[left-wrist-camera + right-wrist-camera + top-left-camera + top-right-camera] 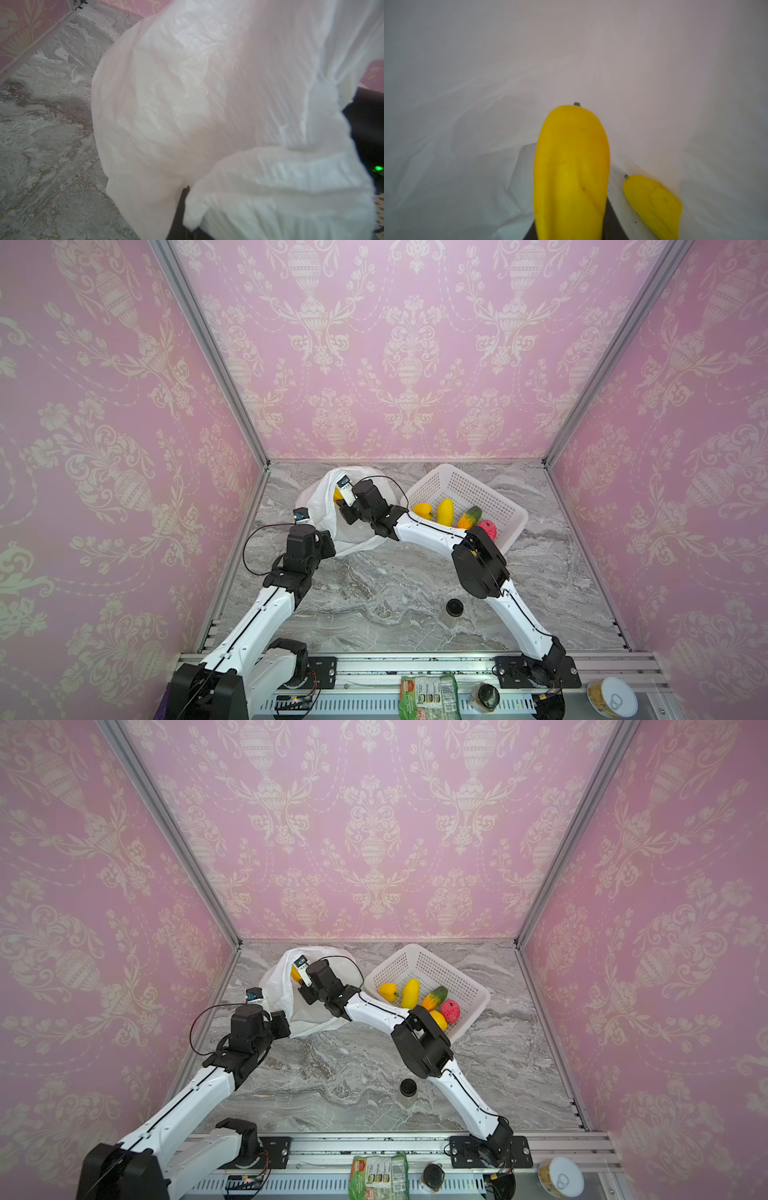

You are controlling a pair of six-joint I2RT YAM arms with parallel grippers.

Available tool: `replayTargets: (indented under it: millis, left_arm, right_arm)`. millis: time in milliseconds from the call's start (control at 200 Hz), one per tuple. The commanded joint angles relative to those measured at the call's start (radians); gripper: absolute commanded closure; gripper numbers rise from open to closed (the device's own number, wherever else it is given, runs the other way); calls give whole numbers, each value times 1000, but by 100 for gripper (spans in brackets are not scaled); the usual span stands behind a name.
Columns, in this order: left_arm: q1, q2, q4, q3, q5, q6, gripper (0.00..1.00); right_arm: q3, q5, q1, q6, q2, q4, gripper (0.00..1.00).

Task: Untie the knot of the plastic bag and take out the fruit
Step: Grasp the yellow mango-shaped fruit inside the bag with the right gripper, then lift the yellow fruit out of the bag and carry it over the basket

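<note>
The white plastic bag (320,510) (277,986) lies at the back left with its mouth open; the knot is out of view. My left gripper (330,540) (286,1022) is shut on the bag's near edge, where film folds over a dark finger (180,207). My right gripper (341,506) (300,986) reaches inside the bag and is shut on a long yellow fruit (571,166) (337,494). A second yellow fruit (654,205) lies on the bag's floor (488,83) beside it. More fruit is in the basket: yellow pieces (445,512), a green-orange one (470,517) and a pink-red one (487,529).
The white perforated basket (440,469) stands tilted at the back right, partly behind my right elbow. A small black-lidded jar (454,609) stands on the marble in front. A green packet (428,697), a jar (486,695) and a can (611,697) sit on the front rail.
</note>
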Motion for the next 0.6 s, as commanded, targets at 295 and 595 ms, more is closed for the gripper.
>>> replayTargets:
  millis: [295,595]
  left_arm:
    - [4,-9,-13,11,-18,4,100]
    - [4,2,-26,13,-19,-1,100]
  right_arm:
    - [-538,-120,35,52,-464,206,100]
    - [-864,-156,37,96,-716,273,100]
